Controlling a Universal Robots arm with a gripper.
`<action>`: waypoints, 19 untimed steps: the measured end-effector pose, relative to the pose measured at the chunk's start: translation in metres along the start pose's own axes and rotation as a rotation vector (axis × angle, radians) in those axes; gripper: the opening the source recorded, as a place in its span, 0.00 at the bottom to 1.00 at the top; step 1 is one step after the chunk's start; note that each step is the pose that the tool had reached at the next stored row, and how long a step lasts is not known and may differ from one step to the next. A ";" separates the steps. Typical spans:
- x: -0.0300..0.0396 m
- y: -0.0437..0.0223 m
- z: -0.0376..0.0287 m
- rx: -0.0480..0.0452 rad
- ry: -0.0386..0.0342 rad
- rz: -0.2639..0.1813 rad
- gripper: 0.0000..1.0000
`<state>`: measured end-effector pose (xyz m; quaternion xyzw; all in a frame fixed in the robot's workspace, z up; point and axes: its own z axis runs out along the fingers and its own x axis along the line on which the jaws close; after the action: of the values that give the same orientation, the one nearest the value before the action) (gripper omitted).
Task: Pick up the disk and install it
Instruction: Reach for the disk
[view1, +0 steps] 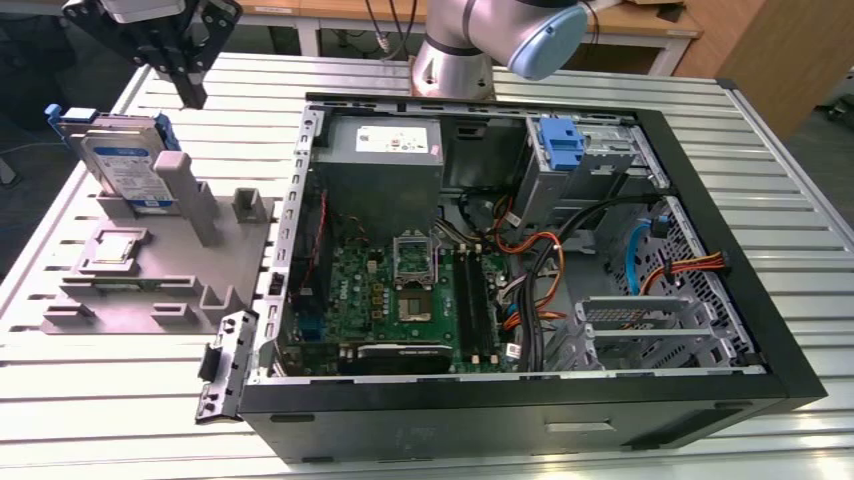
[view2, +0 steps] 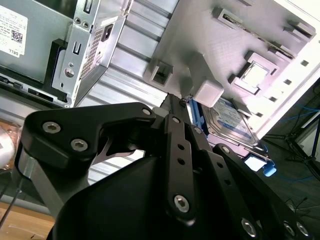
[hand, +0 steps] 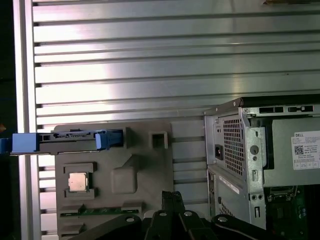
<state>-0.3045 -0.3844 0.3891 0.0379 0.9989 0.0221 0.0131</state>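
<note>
The gripper (view1: 192, 95), jaws pressed together on nothing, hangs fingertips-down just above and beyond the disk (view1: 127, 165), which stands on edge in the grey fixture (view1: 160, 280). The first wrist view catches the disk edge-on from above. The exterior view shows its labelled face and the open computer case (view1: 534, 250) alongside.

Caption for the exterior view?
Black gripper hovers near the silver, blue-framed disk standing in a grey fixture beside an open computer case.

You had a ribbed metal surface (view1: 107, 400) carrying two things: an open computer case (view1: 534, 410), and a grey holder plate (view1: 160, 270) just beside that case, toward the exterior view's left.
</note>
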 end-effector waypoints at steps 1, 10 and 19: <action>0.0004 0.0000 0.0000 0.0000 0.0000 0.000 0.10; 0.0052 0.0008 -0.0001 0.0000 0.0000 0.000 0.10; 0.0082 0.0010 0.0001 0.0001 0.0001 0.000 0.10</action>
<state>-0.3125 -0.3827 0.3888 0.0379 0.9990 0.0221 0.0130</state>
